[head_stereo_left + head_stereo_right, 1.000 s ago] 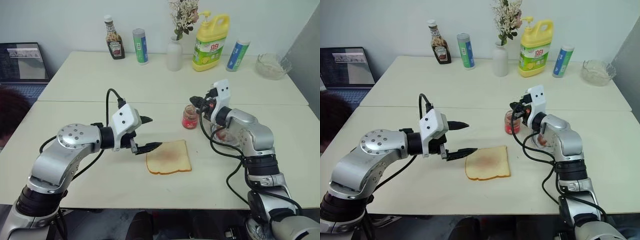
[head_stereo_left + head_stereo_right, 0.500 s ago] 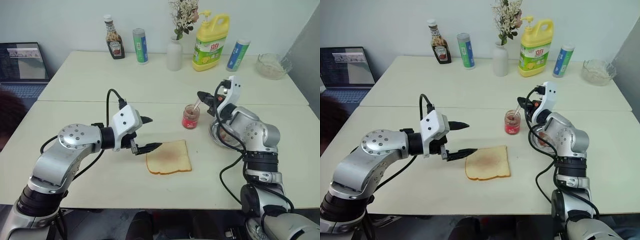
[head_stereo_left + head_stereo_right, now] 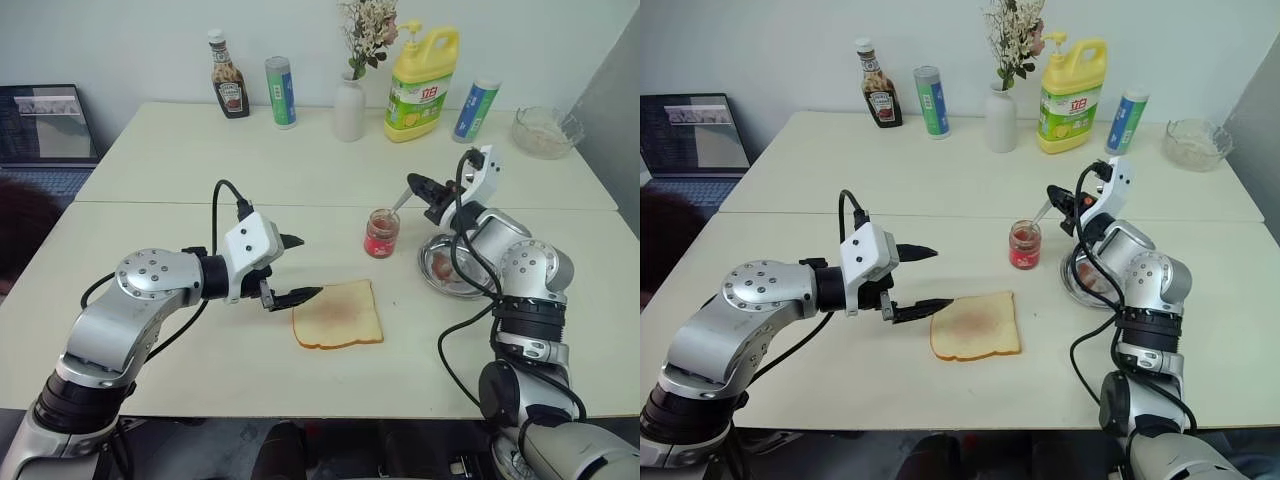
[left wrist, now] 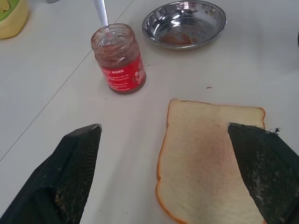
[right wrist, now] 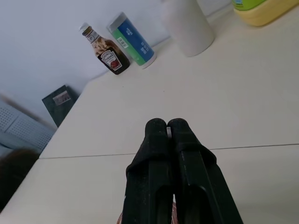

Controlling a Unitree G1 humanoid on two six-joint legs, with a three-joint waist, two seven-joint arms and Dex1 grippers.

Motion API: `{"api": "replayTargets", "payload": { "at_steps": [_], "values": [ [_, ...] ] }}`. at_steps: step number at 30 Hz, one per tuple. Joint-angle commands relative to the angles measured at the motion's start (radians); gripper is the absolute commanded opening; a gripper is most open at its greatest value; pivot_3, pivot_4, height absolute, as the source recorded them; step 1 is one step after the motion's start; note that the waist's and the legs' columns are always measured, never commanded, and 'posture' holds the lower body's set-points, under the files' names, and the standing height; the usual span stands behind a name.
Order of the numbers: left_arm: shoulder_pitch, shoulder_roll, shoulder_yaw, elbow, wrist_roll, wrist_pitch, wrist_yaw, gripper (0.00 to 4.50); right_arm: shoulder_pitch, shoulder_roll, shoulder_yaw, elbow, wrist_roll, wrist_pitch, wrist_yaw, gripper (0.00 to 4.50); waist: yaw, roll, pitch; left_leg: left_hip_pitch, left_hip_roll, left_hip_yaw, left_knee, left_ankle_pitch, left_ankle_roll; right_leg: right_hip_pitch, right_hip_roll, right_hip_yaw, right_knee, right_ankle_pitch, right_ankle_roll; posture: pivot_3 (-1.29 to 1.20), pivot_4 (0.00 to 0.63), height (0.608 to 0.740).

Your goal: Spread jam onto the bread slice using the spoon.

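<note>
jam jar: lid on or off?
Off. The jam jar stands upright with an open mouth, and the spoon pokes down into it. Left wrist view shows no lid.

Bare table (image 3: 200, 360) surrounds the bread slice (image 3: 338, 315); jam (image 3: 381, 233) and steel dish (image 3: 452, 270) crowd its far-right side

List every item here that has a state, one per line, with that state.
jam jar: open, upright, spoon bowl inside
spoon: held by the handle, tilted
bread slice: flat, faint brownish centre
steel dish: upright, reddish smear inside
left gripper: open, beside the bread
right gripper: shut on spoon
</note>
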Motion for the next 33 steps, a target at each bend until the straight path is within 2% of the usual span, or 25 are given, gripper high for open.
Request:
{"api": "replayTargets", "payload": {
  "at_steps": [1, 33],
  "values": [
    [0.001, 0.011, 0.004, -0.011, 0.009, -0.027, -0.007, 4.50, -0.039, -0.002, -0.042, -0.012, 0.059, 0.009, -0.027, 0.01, 0.000, 0.000, 0.000, 0.000, 0.000, 0.000, 0.000, 0.000, 0.000, 0.000, 0.000, 0.000, 0.000, 0.000, 0.000, 0.00, 0.150, 0.740],
    [-0.024, -0.018, 0.016, 0.014, -0.007, -0.021, -0.005, 4.50, -0.030, -0.018, -0.197, -0.038, 0.388, 0.107, -0.262, 0.01, 0.000, 0.000, 0.000, 0.000, 0.000, 0.000, -0.001, 0.000, 0.000, 0.000, 0.000, 0.000, -0.001, 0.000, 0.000, 0.00, 0.150, 0.740]
  ]
}}
